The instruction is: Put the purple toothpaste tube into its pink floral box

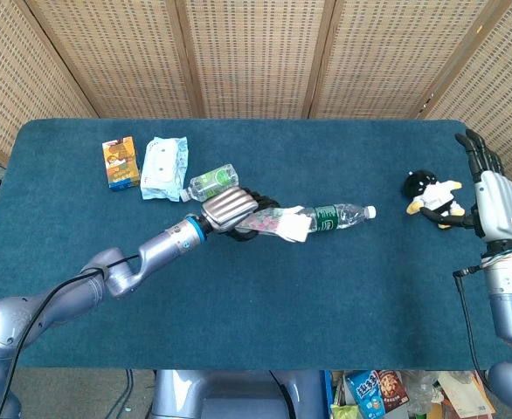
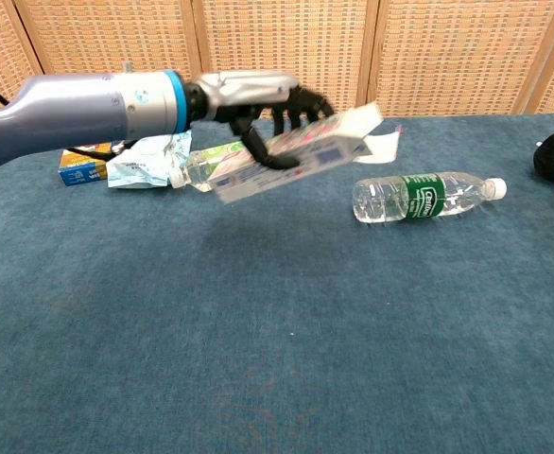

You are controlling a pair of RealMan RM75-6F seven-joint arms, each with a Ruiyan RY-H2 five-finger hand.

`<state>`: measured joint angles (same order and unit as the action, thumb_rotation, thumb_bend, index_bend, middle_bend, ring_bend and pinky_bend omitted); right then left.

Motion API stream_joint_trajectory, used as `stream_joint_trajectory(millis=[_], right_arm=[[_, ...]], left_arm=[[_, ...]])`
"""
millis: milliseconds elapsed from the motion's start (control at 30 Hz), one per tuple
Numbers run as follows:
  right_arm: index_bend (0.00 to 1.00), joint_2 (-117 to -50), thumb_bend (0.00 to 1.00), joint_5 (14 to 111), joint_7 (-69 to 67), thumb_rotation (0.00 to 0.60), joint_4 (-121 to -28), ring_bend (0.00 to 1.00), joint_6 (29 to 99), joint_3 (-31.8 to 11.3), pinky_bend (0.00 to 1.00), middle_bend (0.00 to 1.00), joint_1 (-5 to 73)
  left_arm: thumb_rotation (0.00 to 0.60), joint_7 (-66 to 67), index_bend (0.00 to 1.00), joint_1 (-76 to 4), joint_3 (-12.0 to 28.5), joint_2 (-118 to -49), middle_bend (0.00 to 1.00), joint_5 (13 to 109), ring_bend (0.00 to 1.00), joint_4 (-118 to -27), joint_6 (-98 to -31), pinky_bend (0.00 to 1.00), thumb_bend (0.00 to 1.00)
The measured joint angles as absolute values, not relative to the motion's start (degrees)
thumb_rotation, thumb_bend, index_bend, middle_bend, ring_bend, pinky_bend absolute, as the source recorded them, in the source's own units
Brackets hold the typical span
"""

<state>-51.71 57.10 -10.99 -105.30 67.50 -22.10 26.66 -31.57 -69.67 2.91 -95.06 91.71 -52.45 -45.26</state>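
Pink floral box (image 2: 291, 156) – airborne (flap open)

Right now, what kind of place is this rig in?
Probably a lab or demo tabletop: a blue cloth-covered table, woven screen panels behind, and assorted props like a water bottle and a penguin plush.

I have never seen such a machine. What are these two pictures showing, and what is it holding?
It is a robot with two metal arms ending in human-like hands. One picture looks down from its head, the other forward from its chest. The left hand holds the pink floral box above the blue table. The right hand holds nothing, fingers apart. On the table lie a green-labelled water bottle, a small green bottle, a wipes packet, an orange carton and a penguin toy. The toothpaste tube cannot be seen.
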Motion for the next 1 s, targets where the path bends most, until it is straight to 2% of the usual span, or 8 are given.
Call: stream_joint_trajectory(millis=[200,267,300,367,433,467,800,1000], right_arm=[[0.0,-52.87,0.0,59.04,-11.78,0.6,-102.67,0.0,66.42,-20.15,0.0,0.0,25.6],[0.0,-53.22,0.0,59.53,-12.55,0.6,-101.69,0.0,66.1,-19.66,0.0,0.0,25.16],[0.0,-53.37,0.0,59.76,-12.96,0.6,-101.29,0.0,65.98,-19.48,0.0,0.0,24.97],[0.0,-53.66,0.0,60.4,-13.85,0.6,-100.58,0.0,65.79,-19.17,0.0,0.0,24.48],[0.0,-53.77,0.0,60.81,-14.26,0.6,-100.31,0.0,65.83,-19.07,0.0,0.0,24.21],[0.0,-53.8,0.0,61.04,-14.45,0.6,-100.22,0.0,65.9,-19.03,0.0,0.0,24.09],[0.0,-53.39,0.0,66.27,-17.81,0.6,-100.06,0.0,67.05,-17.81,0.0,0.0,22.01],[0.0,-53.65,0.0,74.6,-18.71,0.6,-97.13,0.0,69.71,-14.64,0.0,0.0,19.9]], left_arm=[[0.6,-25.06,0.53,-68.87,0.48,-93.95,0.48,90.59,0.46,-53.56,-39.71,0.52,0.57],[0.6,-22.84,0.51,-68.73,0.1,-93.99,0.38,90.2,0.35,-53.71,-38.5,0.45,0.57],[0.6,-21.82,0.47,-68.69,-0.02,-93.98,0.3,90.01,0.27,-53.85,-38.0,0.4,0.57],[0.6,-19.45,0.2,-68.59,-0.15,-93.84,0.06,89.35,0.05,-54.44,-36.79,0.16,0.57],[0.6,-17.2,0.03,-68.48,0.02,-93.39,0.0,88.26,0.0,-55.68,-35.66,0.03,0.57],[0.6,-16.26,0.0,-68.41,0.19,-93.11,0.0,87.75,0.0,-56.37,-35.38,0.0,0.56],[0.6,-12.96,0.0,-65.71,2.74,-84.27,0.0,82.5,0.0,-70.75,-35.78,0.0,0.54],[0.6,-11.38,0.0,-59.53,3.15,-75.07,0.0,80.29,0.0,-79.4,-43.25,0.0,0.35]])
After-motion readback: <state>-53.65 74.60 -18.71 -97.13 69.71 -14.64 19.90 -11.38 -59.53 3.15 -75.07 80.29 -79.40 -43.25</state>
